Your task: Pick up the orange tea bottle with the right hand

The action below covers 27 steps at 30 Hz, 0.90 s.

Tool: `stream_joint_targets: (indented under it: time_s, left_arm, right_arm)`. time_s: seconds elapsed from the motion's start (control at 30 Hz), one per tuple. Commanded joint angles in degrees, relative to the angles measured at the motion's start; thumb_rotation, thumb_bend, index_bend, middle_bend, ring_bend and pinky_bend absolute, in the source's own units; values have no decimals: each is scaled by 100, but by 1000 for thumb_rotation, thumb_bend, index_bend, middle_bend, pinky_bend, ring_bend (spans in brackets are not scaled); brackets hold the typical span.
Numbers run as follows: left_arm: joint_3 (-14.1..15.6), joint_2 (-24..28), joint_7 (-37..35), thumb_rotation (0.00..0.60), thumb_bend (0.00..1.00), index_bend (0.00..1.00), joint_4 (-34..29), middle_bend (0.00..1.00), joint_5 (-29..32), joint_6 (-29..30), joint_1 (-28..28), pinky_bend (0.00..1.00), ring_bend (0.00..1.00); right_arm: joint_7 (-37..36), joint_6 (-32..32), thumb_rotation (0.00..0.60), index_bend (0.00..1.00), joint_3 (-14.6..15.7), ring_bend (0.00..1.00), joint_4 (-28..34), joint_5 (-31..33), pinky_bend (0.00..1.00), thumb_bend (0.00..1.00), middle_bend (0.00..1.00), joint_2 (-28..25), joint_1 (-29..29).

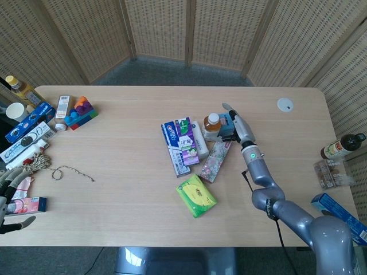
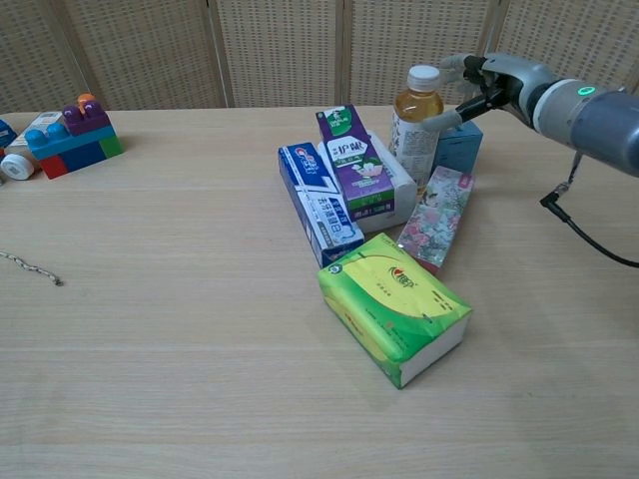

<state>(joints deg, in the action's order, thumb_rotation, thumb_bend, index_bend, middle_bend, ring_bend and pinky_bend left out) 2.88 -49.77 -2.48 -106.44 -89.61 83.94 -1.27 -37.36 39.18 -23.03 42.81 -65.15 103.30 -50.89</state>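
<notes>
The orange tea bottle (image 1: 211, 126) (image 2: 415, 122), white-capped, stands upright mid-table among boxes. My right hand (image 1: 233, 121) (image 2: 480, 84) is right beside it on its right, fingers spread. The thumb reaches toward the bottle's shoulder and the other fingers stretch behind the cap. The hand holds nothing, and I cannot tell if the thumb touches the bottle. My left hand (image 1: 10, 195) hangs open at the table's near left corner, seen only in the head view.
Around the bottle lie a blue box (image 2: 460, 142), a floral pack (image 2: 437, 218), a purple box (image 2: 355, 165), a toothpaste box (image 2: 318, 205) and a green tissue pack (image 2: 395, 307). Toy bricks (image 1: 80, 112) sit far left. A dark bottle (image 1: 342, 145) stands off the right edge.
</notes>
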Motion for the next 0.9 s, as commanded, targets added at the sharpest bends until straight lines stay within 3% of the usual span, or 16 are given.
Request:
stream_joint_targets:
  time_s: [0.03, 0.4, 0.5, 0.6, 0.7, 0.9]
  left_arm:
    - [-23, -16, 29, 600, 119, 101, 5, 0, 61, -15, -6, 0, 0]
    - [-71, -59, 106, 600, 119, 101, 15, 0, 228, -109, -49, 0, 0]
    - [-71, -60, 105, 600, 120, 101, 17, 0, 243, -129, -57, 0, 0]
    - [-70, -56, 102, 600, 120, 102, 13, 0, 232, -114, -51, 0, 0]
    - [-65, -56, 102, 600, 119, 101, 14, 0, 223, -101, -43, 0, 0]
    - [-56, -64, 120, 600, 120, 101, 12, 0, 200, -97, -41, 0, 0]
  right_arm:
    - [14, 28, 600, 0, -90, 0, -53, 67, 0, 26, 0, 104, -64]
    - [7, 152, 600, 2, -368, 0, -314, 299, 0, 9, 2, 513, -227]
    - [-46, 411, 600, 144, -365, 53, -451, 192, 66, 6, 177, 650, -231]
    - [-91, 638, 600, 268, -400, 251, -651, 152, 296, 5, 413, 808, -249]
    - [-158, 714, 600, 348, -404, 374, -781, 108, 435, 8, 538, 884, -267]
    - [-232, 761, 600, 481, -375, 495, -890, 43, 570, 28, 668, 939, -255]
